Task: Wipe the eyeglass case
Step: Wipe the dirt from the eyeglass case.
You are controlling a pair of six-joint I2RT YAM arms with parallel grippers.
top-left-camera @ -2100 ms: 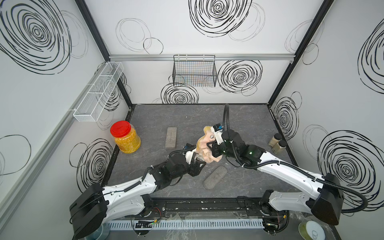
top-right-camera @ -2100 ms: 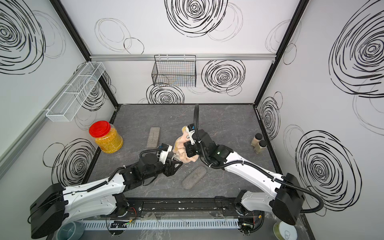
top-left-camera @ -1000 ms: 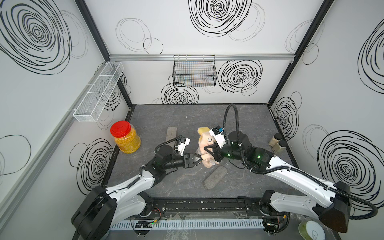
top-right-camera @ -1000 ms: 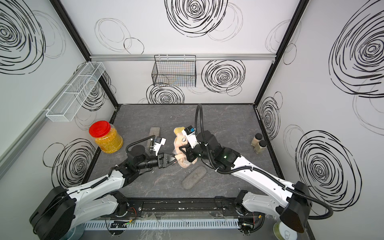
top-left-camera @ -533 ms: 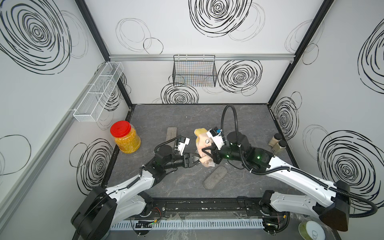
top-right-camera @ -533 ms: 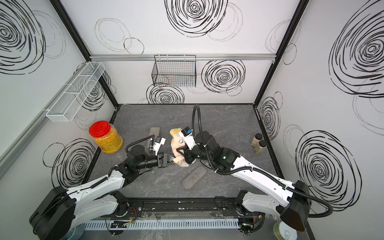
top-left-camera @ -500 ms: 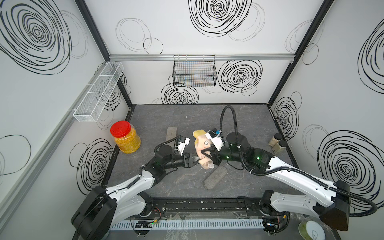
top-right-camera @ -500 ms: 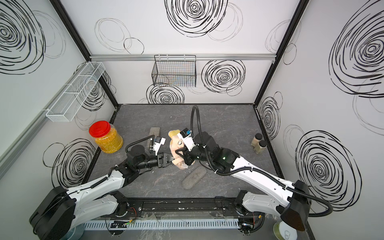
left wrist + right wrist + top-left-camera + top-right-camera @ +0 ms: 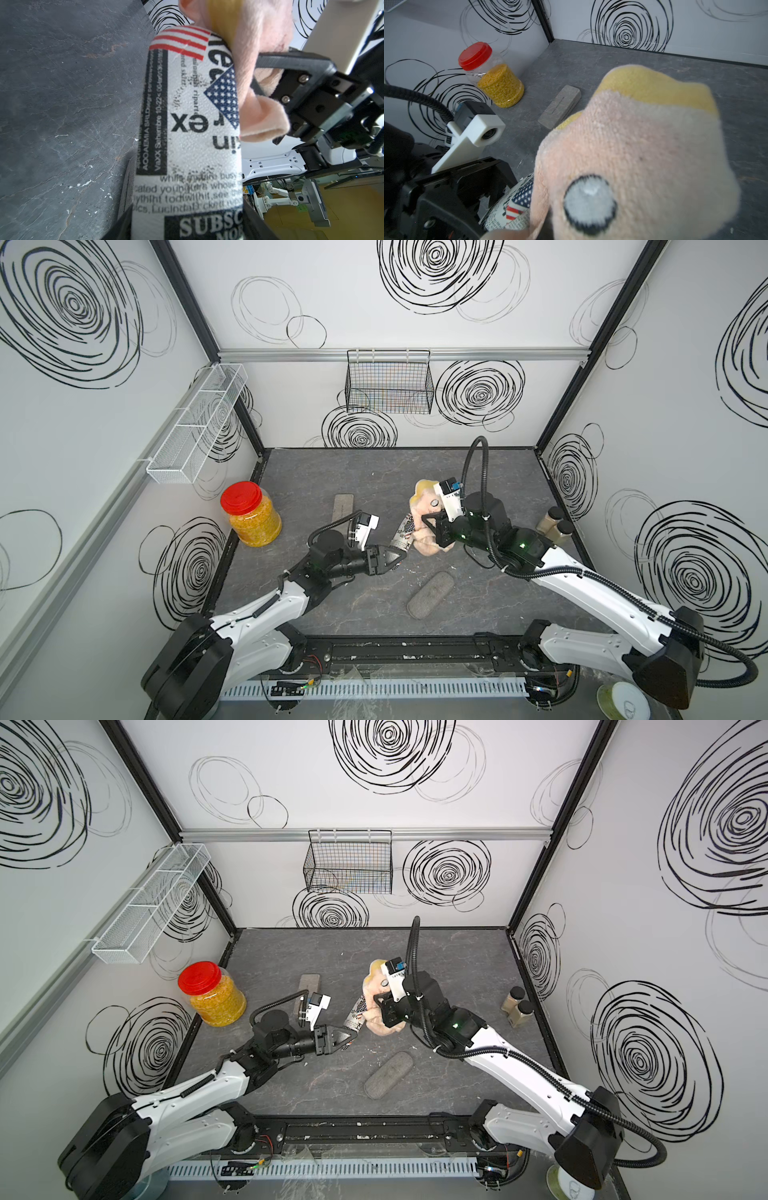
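Pinching the printed eyeglass case (image 9: 404, 532) tight, the left gripper (image 9: 397, 559) faced the right gripper (image 9: 428, 524), itself clenched on a pink cloth (image 9: 423, 502) pressed against the case's far end

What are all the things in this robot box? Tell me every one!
eyeglass case: 1, white newsprint with a flag, mid-table
cloth: 1, peach with a yellow edge, touching the eyeglass case
jar: 1, red lid, yellow filling, by the left wall
block: 1, grey, behind the left arm
oval pouch: 1, grey, front of table
bottles: 2, tan, black caps, by the right wall
wire basket: 1, black, back wall
wire shelf: 1, white, left wall
table: 1, dark grey
left gripper: 1, black, shut on the eyeglass case
right gripper: 1, black, shut on the cloth
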